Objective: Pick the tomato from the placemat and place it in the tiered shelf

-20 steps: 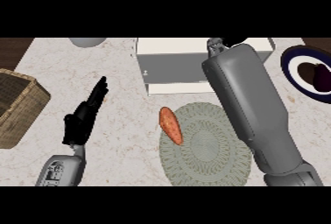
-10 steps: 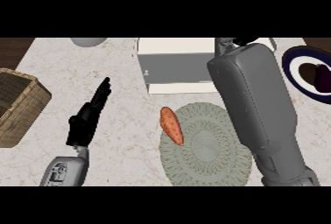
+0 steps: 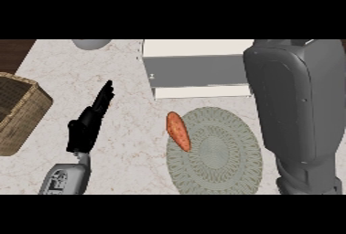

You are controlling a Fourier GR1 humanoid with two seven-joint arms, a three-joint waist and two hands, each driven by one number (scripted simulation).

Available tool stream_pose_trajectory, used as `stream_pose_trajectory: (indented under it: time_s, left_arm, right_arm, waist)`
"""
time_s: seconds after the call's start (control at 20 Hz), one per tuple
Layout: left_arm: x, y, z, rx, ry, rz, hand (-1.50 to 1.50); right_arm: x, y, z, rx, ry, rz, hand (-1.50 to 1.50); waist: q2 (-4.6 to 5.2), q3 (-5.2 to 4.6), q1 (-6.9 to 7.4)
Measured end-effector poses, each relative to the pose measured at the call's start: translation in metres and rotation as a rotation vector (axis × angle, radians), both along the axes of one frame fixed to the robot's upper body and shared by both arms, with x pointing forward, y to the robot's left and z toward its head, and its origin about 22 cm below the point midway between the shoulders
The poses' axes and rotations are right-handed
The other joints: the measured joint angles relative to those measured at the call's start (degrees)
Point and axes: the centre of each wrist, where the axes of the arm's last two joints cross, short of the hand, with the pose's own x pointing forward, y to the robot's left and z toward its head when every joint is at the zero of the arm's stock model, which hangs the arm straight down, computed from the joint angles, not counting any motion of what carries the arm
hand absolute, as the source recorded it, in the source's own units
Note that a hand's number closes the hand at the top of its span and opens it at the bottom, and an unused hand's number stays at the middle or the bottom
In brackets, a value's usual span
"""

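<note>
We see a speckled marble counter (image 3: 121,151) with a wicker basket (image 3: 20,112) at left and a round placemat (image 3: 219,155) lower right. Our left hand (image 3: 88,125) rests with straight fingers; the right hand's fingers we cannot tell.

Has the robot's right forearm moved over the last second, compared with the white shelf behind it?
Yes. The right forearm has swung toward the view's right and reaches farther up, exposing more of the white tiered shelf. The right hand itself is out of view.
</note>
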Motion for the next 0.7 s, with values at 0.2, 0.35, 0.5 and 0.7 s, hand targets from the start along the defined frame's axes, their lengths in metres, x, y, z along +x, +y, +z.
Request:
stream_pose_trajectory:
  time_s: [0.2,0.35,0.5,0.7]
  left_arm:
    - [-0.003,0.006,-0.001,0.005,0.001,0.009,0.00]
    - [-0.007,0.005,-0.003,-0.001,0.006,0.017,0.00]
    - [-0.011,0.012,-0.006,0.002,0.010,0.035,0.00]
    - [-0.013,0.017,-0.004,0.013,0.012,0.054,0.00]
  right_arm:
    - [-0.021,-0.028,0.019,0.077,-0.057,-0.065,-1.50]
    - [-0.038,-0.051,0.025,0.140,-0.051,-0.097,-1.50]
    - [-0.057,-0.075,0.024,0.182,-0.004,-0.115,-1.50]
    - [-0.088,-0.108,0.014,0.185,0.063,-0.120,-1.50]
  waist:
    - [-0.25,-0.01,-0.57]
    - [-0.42,0.01,-1.01]
    - [-0.71,0.02,-1.71]
    - [-0.96,0.05,-2.75]
